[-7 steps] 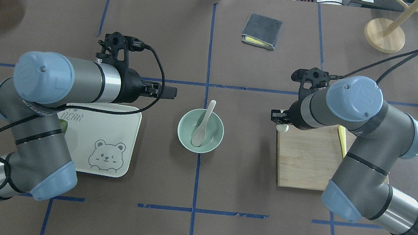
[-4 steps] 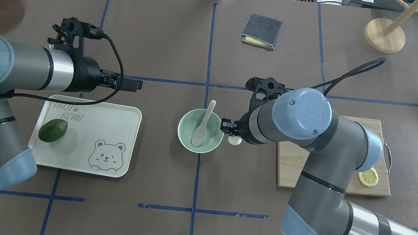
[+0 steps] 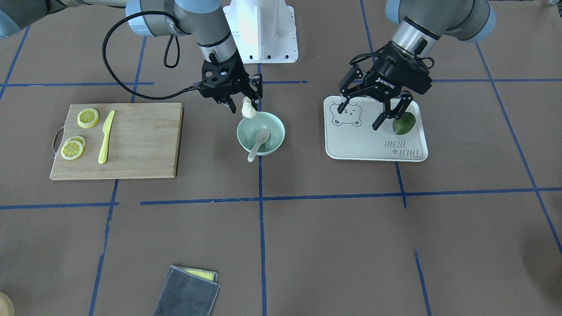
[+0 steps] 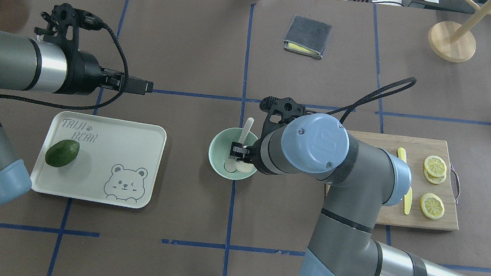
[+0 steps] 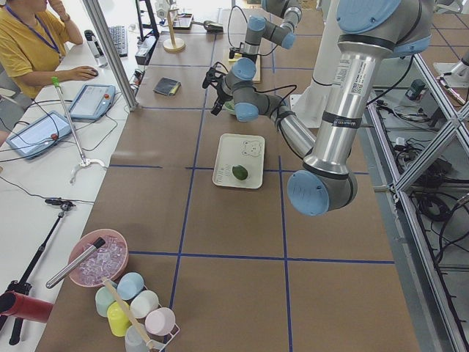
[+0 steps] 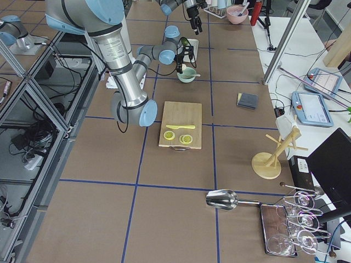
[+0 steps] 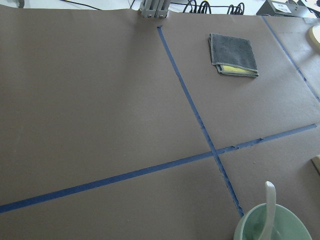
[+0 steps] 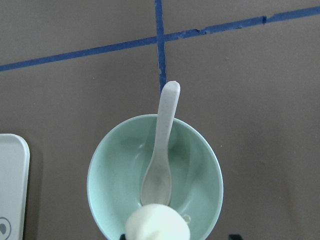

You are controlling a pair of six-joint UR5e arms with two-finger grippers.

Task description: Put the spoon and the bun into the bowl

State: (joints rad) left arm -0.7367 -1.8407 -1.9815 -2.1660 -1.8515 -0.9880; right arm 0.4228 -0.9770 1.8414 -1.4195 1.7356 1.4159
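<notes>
The mint-green bowl (image 4: 214,149) stands at the table's centre. The cream spoon (image 4: 246,128) lies in it, scoop down and handle over the far rim. My right gripper (image 4: 239,154) is opening to let go of the white bun (image 3: 249,112) just above the bowl's near-right part. The right wrist view shows the bun (image 8: 157,223) between the fingers, over the spoon (image 8: 163,145) and the bowl (image 8: 96,170). My left gripper (image 3: 359,118) is open and empty, hovering over the bear tray's far edge. The left wrist view catches the bowl (image 7: 290,220) and spoon (image 7: 269,200) at its bottom.
The bear-print tray (image 4: 134,168) on the left holds a green fruit (image 4: 62,153). A wooden cutting board (image 4: 357,198) on the right carries lemon slices (image 4: 434,165) and a yellow knife (image 4: 408,200). A folded grey cloth (image 4: 307,35) and a wooden stand (image 4: 451,40) sit at the back.
My right arm has carried the bun left from the cutting board to over the bowl. My left arm has drawn back to the left, uncovering the tray and green fruit.
</notes>
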